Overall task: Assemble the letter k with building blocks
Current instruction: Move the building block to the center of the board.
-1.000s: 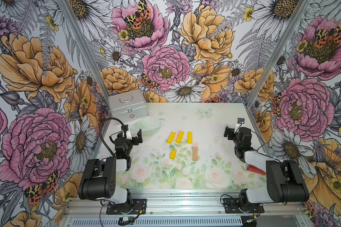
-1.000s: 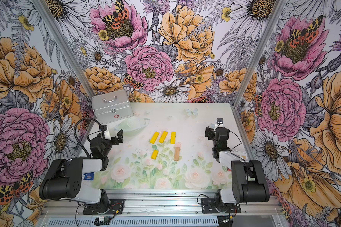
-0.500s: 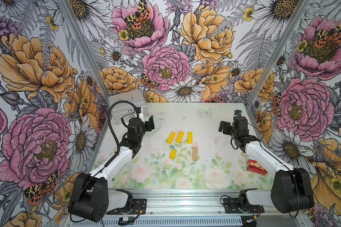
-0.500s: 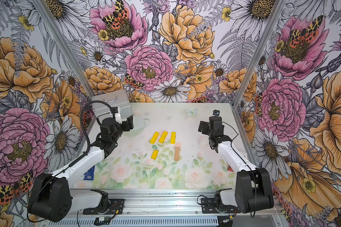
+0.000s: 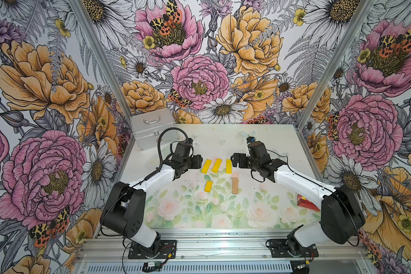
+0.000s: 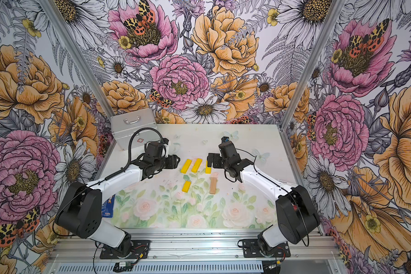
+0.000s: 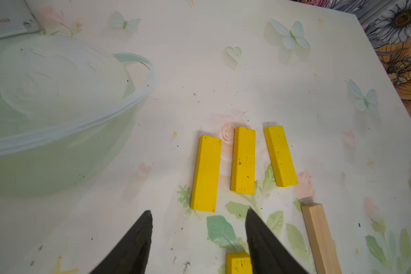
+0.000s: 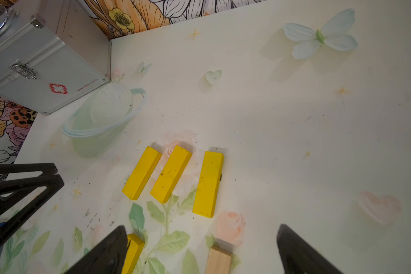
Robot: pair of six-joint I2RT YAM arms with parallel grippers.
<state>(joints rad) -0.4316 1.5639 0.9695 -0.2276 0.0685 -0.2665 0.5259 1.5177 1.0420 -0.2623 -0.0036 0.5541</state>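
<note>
Three long yellow building blocks lie side by side mid-table in both top views. A shorter yellow block and a tan block lie just nearer the front. No letter k is formed. My left gripper hovers left of the row. In the left wrist view it is open and empty, just short of the nearest yellow block. My right gripper hangs right of the row. In the right wrist view it is wide open above the tan block and the short yellow one.
A silver metal case stands at the back left corner. A red box lies by the right arm's base and a blue packet by the left arm's base. Flowered walls close in three sides.
Both arms have stretched out from beside their bases, forward and inward, to either end of the yellow row. The blocks have not moved.
</note>
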